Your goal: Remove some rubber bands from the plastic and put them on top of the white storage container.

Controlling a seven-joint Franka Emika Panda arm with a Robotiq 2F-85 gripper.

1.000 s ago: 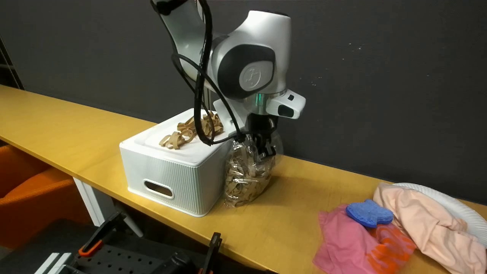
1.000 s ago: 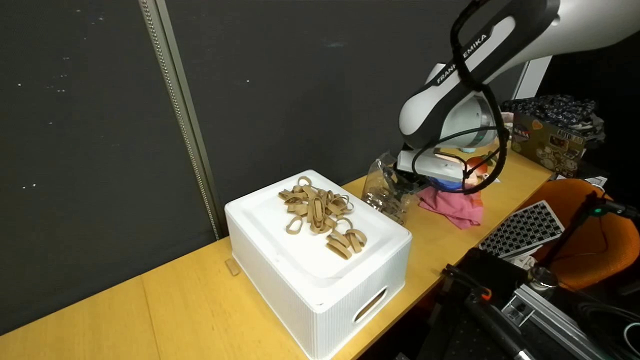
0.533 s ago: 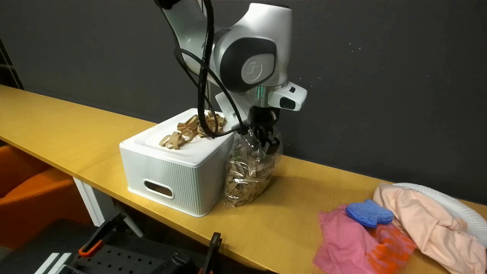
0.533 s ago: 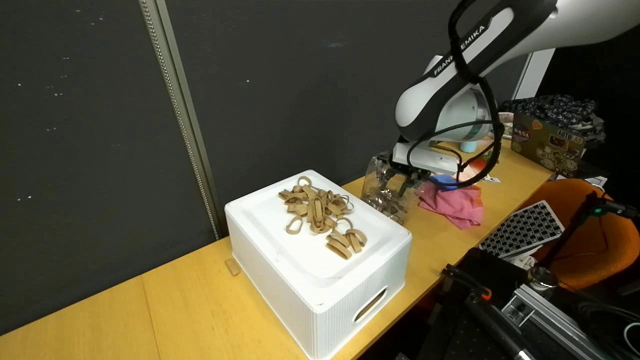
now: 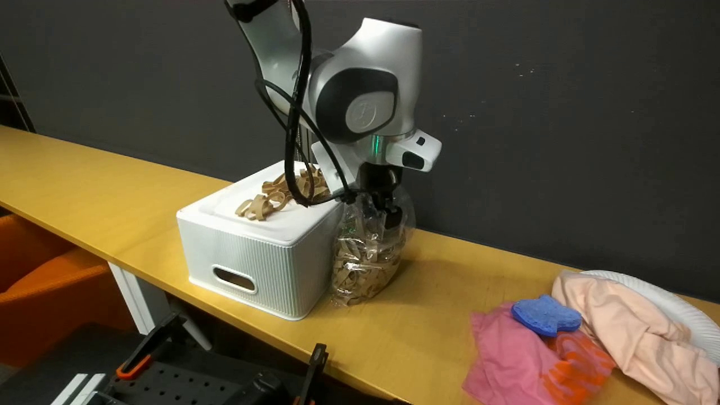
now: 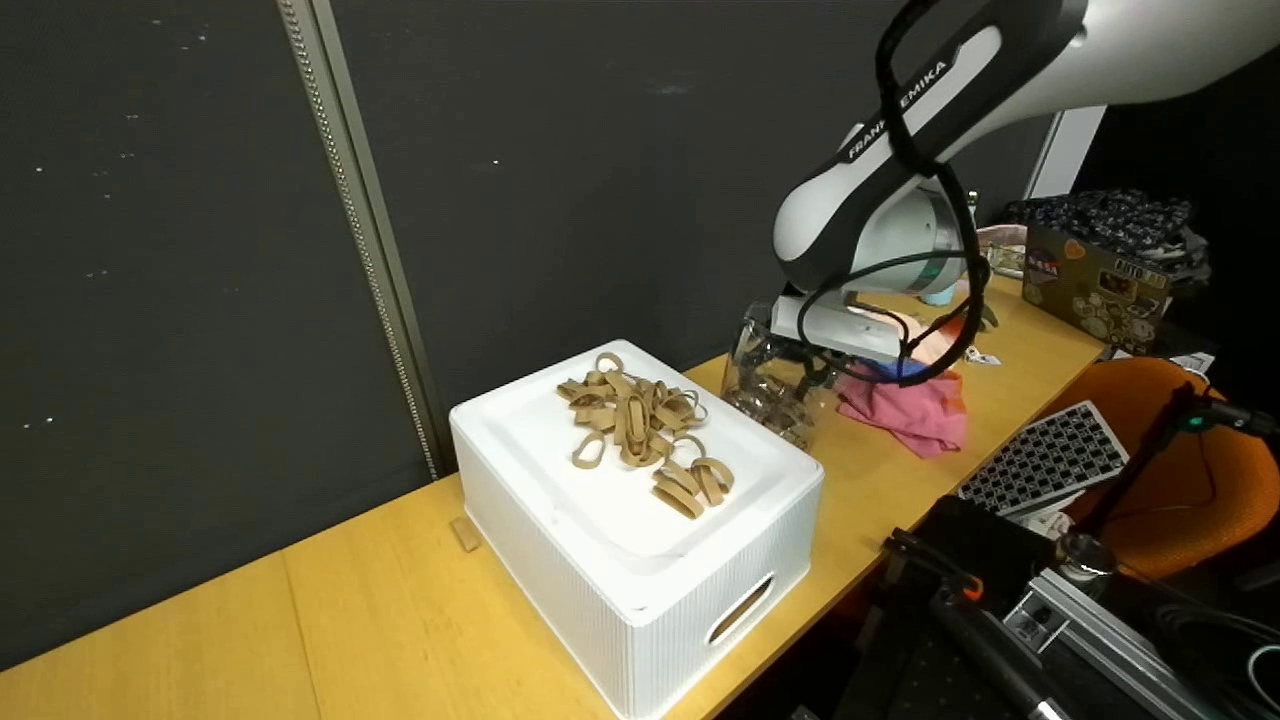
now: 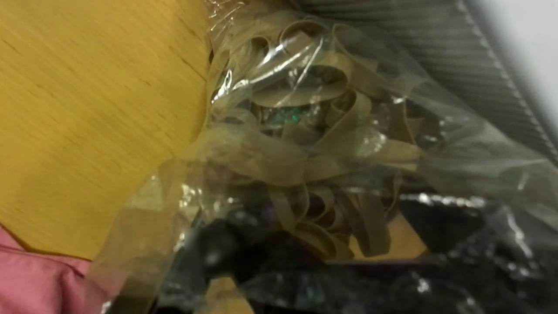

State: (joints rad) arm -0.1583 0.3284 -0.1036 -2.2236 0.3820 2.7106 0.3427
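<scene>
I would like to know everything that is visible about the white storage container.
The white storage container looks like plastic, with finely ribbed sides, a rounded slot low in one end and a lipped bottom edge. Tan rubber bands lie loosely on its top. It sits flat on the wooden table, beside the clear bag; whether they touch is unclear.

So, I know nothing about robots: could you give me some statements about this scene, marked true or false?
1. The gripper is at the plastic bag. True.
2. That bag is empty. False: it holds tan rubber bands.
3. A tan strip lies on the table beside the white storage container. True.
4. The container's top is bare. False: loose rubber bands lie on it.
5. The blue sponge lies on the pink cloth. True.
6. That cloth is inside the container. False: it lies on the table.
</scene>
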